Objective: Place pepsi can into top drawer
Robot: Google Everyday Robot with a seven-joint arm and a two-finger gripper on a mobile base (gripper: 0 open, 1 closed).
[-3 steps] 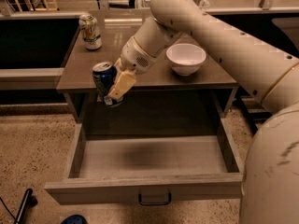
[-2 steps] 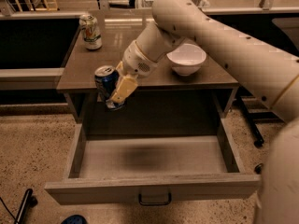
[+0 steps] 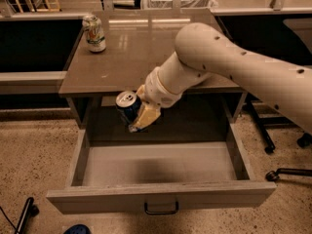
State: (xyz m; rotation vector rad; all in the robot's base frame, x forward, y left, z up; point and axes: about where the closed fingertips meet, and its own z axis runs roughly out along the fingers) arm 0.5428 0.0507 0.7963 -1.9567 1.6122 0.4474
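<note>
While the pale green-white can (image 3: 94, 32) stands well apart at the far left corner of the table top (image 3: 146, 52), the work lies lower down. The pepsi can (image 3: 126, 104) hangs tilted, silver top up and leftward. It is just below the table's front edge, over the rear of the pulled-out top drawer (image 3: 156, 167), left of its middle. The gripper (image 3: 137, 115) is clamped on the can, one yellowish finger (image 3: 147, 115) showing on the can's right side. The arm (image 3: 234, 62) runs off up to the right.

The step in hand looks to be the lowering. It would go best by bringing the can forward, clear of the table edge, then righting it so the base meets the drawer floor flat. The descent should stay between the side walls and well short of the front panel and its handle (image 3: 161, 209). Release should wait until the base rests, since a tilted can let go from above may topple and roll.
</note>
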